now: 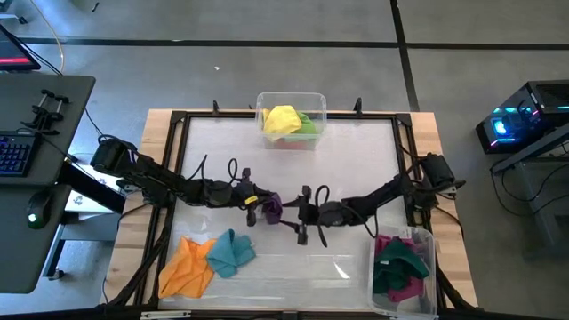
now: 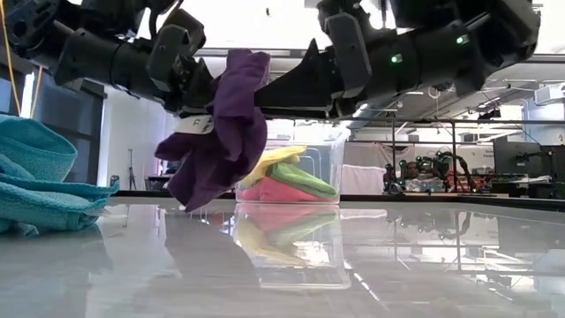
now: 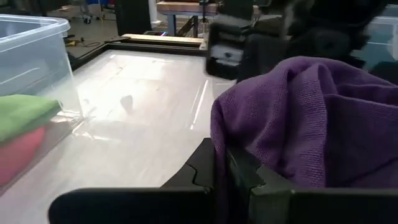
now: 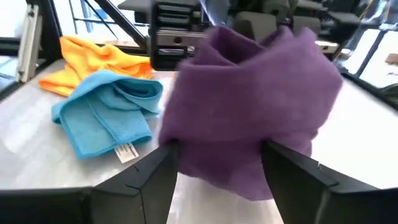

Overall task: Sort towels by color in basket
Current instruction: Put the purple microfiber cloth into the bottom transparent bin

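My left gripper [image 1: 252, 203] is shut on the purple towel [image 1: 272, 206] above the middle of the table. In the low view the towel [image 2: 216, 132] hangs clear of the tabletop. My right gripper [image 1: 302, 222] is open just to the towel's right. In the right wrist view its fingers [image 4: 155, 174] stand on either side of the towel's bunched lower part [image 4: 242, 106]; I cannot tell whether they touch it. The orange towel [image 1: 187, 267] and the teal towel [image 1: 233, 252] lie crumpled on the table near its left front. My left gripper pinches a thin edge of the purple towel [image 3: 249, 146] between its two shut fingers. The fingers come roughly level from the table's left side. The towel bulges past the fingers and hangs slack below them, clear of the table.
A clear bin [image 1: 316, 102] at the far edge holds the yellow, light green and pink towels. A second clear bin [image 1: 427, 240] at the near right holds the dark green and magenta towels. A black frame [image 1: 293, 116] borders the white work surface.
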